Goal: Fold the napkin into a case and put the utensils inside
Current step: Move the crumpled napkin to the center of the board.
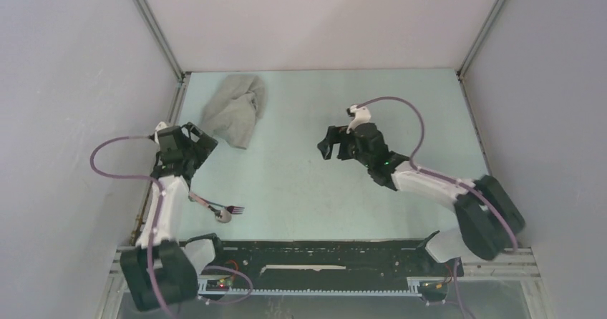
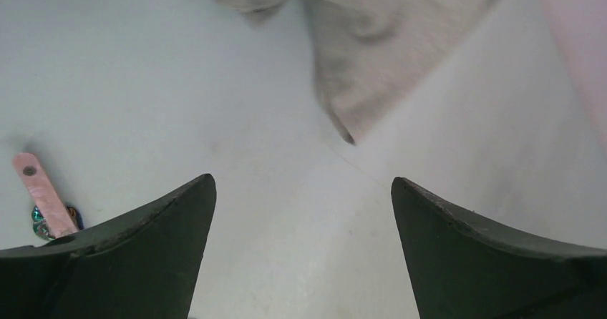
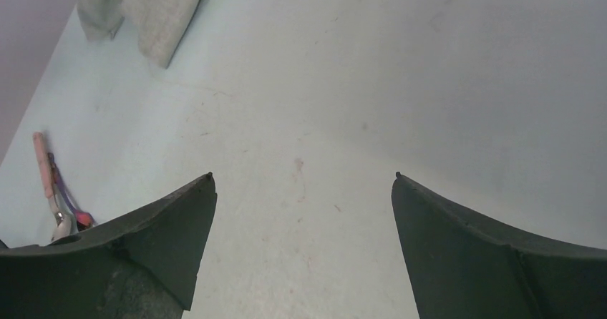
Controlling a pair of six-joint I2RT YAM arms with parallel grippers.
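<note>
The light-grey napkin [image 1: 235, 109] lies crumpled at the table's far left; it also shows in the left wrist view [image 2: 372, 54] and the right wrist view [image 3: 147, 8]. The utensils [image 1: 220, 210], with pinkish-purple handles, lie together near the left front, beside the left arm; one handle shows in the left wrist view [image 2: 44, 194] and both in the right wrist view [image 3: 54, 190]. My left gripper [image 1: 204, 144] is open and empty, just short of the napkin's near corner. My right gripper [image 1: 328, 147] is open and empty over the table's middle.
The pale table [image 1: 300, 190] is walled by grey panels on the left, back and right. A black rail [image 1: 322, 256] runs along the near edge between the arm bases. Purple cables loop from both arms.
</note>
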